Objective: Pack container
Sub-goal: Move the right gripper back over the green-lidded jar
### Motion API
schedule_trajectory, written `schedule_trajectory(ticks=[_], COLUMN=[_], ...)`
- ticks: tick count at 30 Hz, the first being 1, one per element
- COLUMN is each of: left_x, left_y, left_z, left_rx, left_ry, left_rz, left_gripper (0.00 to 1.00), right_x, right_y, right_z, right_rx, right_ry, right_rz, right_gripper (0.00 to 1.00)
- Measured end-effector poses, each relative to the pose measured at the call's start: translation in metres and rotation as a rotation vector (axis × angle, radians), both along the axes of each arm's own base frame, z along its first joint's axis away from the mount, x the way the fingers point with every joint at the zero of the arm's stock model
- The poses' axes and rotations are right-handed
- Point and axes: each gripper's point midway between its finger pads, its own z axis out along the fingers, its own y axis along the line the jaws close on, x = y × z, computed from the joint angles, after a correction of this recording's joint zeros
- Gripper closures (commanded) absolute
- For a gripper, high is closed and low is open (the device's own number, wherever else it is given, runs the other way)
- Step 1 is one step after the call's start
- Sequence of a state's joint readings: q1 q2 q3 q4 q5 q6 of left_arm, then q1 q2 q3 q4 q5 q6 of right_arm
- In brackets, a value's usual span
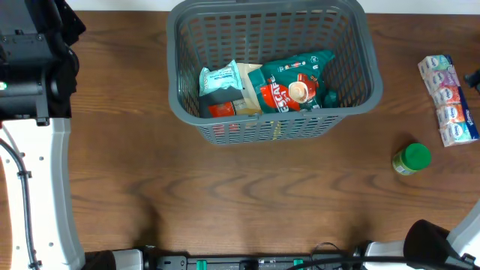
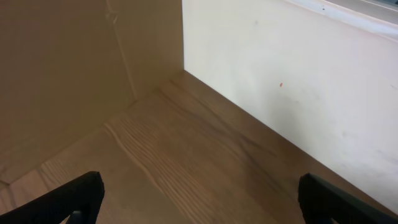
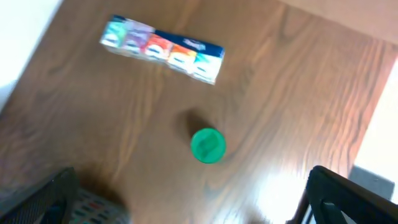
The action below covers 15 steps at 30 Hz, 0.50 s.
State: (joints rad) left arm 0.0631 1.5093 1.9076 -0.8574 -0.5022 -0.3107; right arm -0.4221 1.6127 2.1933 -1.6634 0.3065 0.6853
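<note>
Spread wide and empty, the right gripper (image 3: 189, 177) faces the small round green-lidded jar (image 3: 207, 145), centred just ahead; a multicoloured strip of tissue packs (image 3: 161, 48) lies beyond. To its left sits the large dark grey plastic lattice basket (image 1: 225, 131), partly filled. The left gripper (image 2: 199, 183), also parted, holds nothing. Reaching for the tissue strip seems the step in hand; next, descend, straddle it, close.
</note>
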Motion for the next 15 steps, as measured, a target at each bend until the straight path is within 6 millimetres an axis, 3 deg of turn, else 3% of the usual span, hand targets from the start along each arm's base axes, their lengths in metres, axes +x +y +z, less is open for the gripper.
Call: schedule_trajectory(ticks=[6,15], left_x=[0.0,0.0], left_y=[0.0,0.0], left_z=[0.0,0.0], left_rx=[0.0,0.0], left_ry=[0.0,0.0], left_rz=[0.0,0.0], left_gripper=[0.01,0.01], right_x=[0.001,0.018], right_y=[-0.009,-0.012], right_z=[-0.041,-0.141], right_rx=[0.058,0.148], right_ry=[0.064,0.154], right_rz=[-0.077,-0.102], right_gripper=[0.01,0.01])
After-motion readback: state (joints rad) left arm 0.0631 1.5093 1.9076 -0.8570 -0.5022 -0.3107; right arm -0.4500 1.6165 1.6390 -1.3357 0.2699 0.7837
